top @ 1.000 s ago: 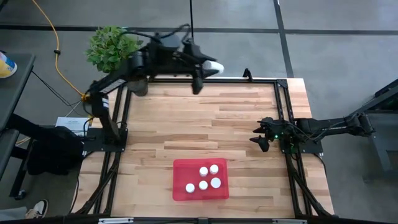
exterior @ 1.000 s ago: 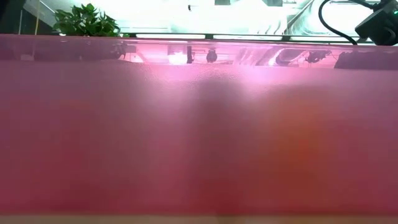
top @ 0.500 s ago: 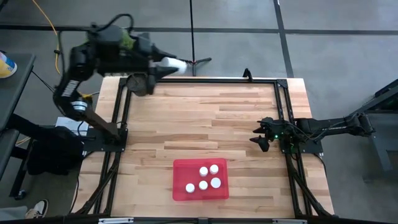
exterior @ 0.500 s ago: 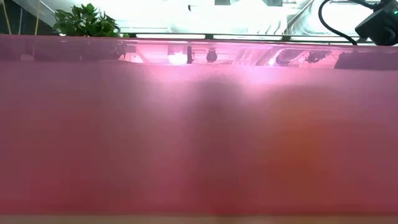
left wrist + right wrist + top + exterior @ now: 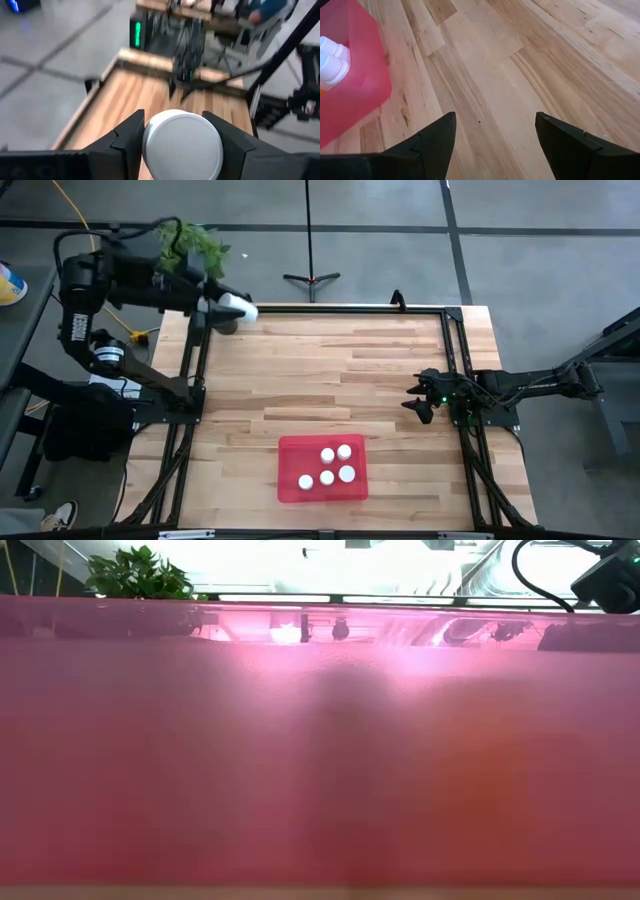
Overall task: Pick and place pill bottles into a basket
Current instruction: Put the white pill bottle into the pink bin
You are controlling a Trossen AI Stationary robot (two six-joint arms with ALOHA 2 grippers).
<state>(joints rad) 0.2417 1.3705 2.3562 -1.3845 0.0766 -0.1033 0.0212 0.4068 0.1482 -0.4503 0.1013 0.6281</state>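
The red basket lies flat at the table's near middle with several white-capped pill bottles standing in it. Its red wall fills the low view. My left gripper is shut on one white pill bottle, high over the table's far left corner. My right gripper is open and empty, low over the wood near the table's right edge; its wrist view shows the basket's corner with two bottles. My left gripper pinches the white pill bottle between its two fingers, one on each side of its round body. The bottle's round white end faces the wrist camera. The bottle is lifted clear of the table and lies about level, sticking out toward the table's right.
A small dark pot with a green plant stands at the far left corner, under my left gripper. Black frame rails run along the table's sides. Bare wood lies between the arms and the basket.
My left gripper, shut on the white bottle, has swung from beyond the middle of the far edge toward the table's left, ending over the far left corner near the pot. The arm has turned as it went. The bottle stays lifted clear.
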